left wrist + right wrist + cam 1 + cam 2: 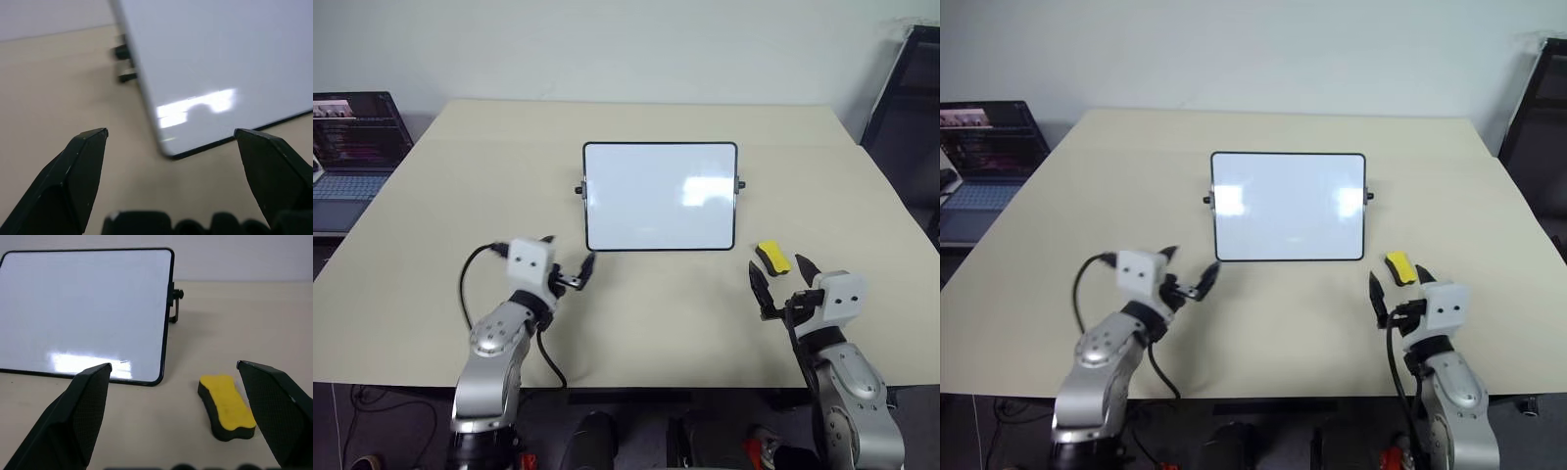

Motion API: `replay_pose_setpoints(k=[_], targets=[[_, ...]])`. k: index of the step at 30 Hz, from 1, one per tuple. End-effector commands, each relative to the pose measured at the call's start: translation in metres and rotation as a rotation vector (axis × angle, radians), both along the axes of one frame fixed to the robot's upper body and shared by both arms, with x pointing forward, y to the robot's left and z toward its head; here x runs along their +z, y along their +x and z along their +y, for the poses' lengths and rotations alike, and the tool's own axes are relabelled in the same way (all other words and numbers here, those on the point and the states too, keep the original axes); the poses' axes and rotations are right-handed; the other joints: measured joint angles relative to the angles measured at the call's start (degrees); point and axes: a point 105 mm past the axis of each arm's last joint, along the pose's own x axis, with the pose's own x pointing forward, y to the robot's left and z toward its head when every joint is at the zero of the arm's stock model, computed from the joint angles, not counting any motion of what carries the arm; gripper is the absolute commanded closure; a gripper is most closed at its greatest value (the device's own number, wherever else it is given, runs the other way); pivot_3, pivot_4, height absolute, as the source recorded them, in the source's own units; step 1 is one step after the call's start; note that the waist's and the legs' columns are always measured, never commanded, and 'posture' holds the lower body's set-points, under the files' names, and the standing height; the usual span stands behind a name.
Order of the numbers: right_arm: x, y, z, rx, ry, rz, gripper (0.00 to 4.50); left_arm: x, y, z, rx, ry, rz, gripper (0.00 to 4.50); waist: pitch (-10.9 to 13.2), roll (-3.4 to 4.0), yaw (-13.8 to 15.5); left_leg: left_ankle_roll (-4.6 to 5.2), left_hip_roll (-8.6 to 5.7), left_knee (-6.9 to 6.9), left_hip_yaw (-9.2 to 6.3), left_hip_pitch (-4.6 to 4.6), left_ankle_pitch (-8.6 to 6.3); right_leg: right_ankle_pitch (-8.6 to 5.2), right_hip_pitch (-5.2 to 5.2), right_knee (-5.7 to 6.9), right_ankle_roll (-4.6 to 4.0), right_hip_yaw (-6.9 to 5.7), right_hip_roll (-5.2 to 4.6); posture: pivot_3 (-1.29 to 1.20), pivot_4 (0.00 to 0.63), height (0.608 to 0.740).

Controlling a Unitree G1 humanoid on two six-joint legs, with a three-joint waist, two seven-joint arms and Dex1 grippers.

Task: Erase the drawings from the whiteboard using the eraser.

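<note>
STEP: erasing judged complete, whiteboard [660, 196] shows blank | ERASER [226, 406]: on counter [636, 323], right of board, released | JAWS: left gripper [570, 268] apart, empty; right gripper [781, 279] apart, empty | NEXT: none required, arms may rest.

I'm seeing the laptop [352, 147] getting cut off by the left edge of the head views, its screen text too small to read. In the left wrist view the whiteboard [220, 63] is running out past the frame, blurred. A dark stand [906, 88] is getting clipped at the right edge.
</note>
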Motion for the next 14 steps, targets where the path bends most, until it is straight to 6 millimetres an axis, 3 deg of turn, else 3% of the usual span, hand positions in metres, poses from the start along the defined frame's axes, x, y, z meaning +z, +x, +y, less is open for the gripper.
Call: replay_pose_setpoints(k=[1, 7, 14], targets=[[0.003, 0.001, -0.005, 0.014, 0.000, -0.061, 0.02, 0.018, -0.006, 0.008, 0.120, 0.038, -0.111, 0.00, 0.0, -0.02, 0.3, 0.00, 0.00, -0.01, 0.01, 0.15, 0.00, -0.06, 0.16, -0.02, 0.07, 0.01, 0.00, 0.00, 0.150, 0.740], [0.006, 0.007, -0.006, 0.094, -0.012, -0.076, 0.02, 0.015, -0.015, 0.027, 0.274, 0.030, -0.118, 0.00, 0.0, -0.03, 0.5, 0.01, 0.01, -0.01, 0.07, 0.24, 0.01, -0.14, 0.24, -0.02, 0.18, 0.07, 0.04, 0.00, 0.150, 0.740], [0.011, 0.000, 0.006, 0.180, -0.029, -0.035, 0.02, 0.003, -0.018, 0.017, 0.249, 0.031, -0.064, 0.00, 0.0, -0.04, 0.5, 0.00, 0.00, -0.09, 0.05, 0.20, 0.00, -0.17, 0.20, -0.03, 0.14, 0.05, 0.04, 0.00, 0.150, 0.740]])
